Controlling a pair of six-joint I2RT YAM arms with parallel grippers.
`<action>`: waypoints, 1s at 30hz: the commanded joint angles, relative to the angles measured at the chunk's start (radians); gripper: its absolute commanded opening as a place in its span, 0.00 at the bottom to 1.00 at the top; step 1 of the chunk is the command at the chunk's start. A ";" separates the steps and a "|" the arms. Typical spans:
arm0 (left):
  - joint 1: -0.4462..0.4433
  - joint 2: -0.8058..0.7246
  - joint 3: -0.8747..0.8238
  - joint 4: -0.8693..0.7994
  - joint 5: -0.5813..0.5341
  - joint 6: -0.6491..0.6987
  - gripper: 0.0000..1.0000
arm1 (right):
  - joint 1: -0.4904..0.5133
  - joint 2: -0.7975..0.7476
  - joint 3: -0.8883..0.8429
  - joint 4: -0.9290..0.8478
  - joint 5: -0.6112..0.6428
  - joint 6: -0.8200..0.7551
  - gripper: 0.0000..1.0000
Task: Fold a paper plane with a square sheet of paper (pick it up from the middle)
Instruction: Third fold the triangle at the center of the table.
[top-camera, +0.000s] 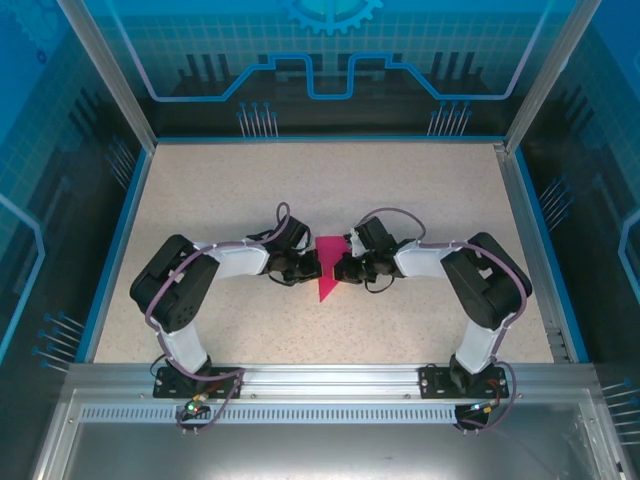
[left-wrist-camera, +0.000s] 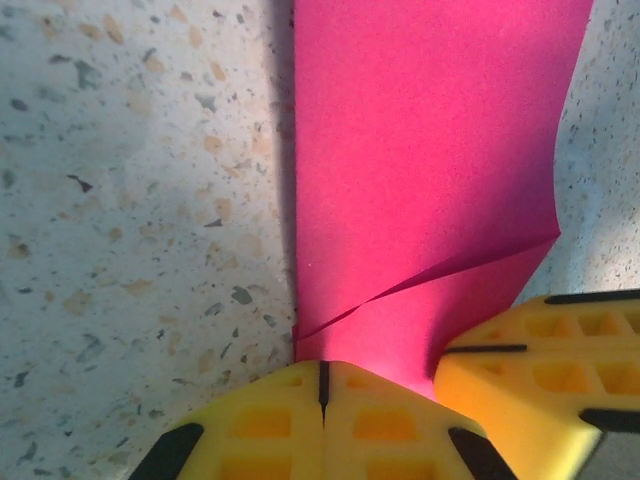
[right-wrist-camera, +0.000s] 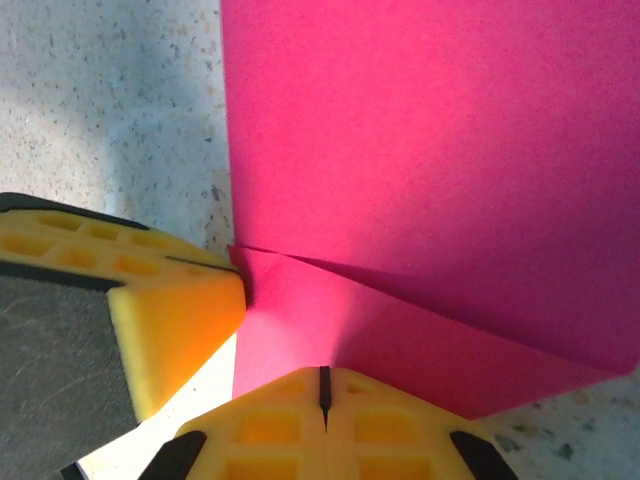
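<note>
In the left wrist view we see the left gripper with its yellow fingers pressed together, only a thin seam between them. Their tips are down against the near edge of the paper. We cannot tell whether any paper is pinched in that seam. The right gripper looks the same: closed tight, tips at the paper's edge, grip unclear. Each wrist view also catches a finger of the other gripper just beside its own, touching the paper. The paper is magenta and partly folded, with a slanting crease near the tips where one flap lies over another. From above it lies mid-table between the two grippers, its narrow point toward the arm bases.
</note>
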 joint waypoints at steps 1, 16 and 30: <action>0.004 -0.021 0.021 -0.033 0.007 0.026 0.00 | 0.010 0.038 0.026 0.009 0.002 0.024 0.00; -0.091 -0.186 -0.220 0.228 0.027 -0.266 0.00 | 0.010 0.054 0.027 -0.010 0.024 0.088 0.00; -0.100 -0.065 -0.214 0.203 0.013 -0.288 0.00 | 0.010 0.041 0.054 -0.011 0.008 0.083 0.00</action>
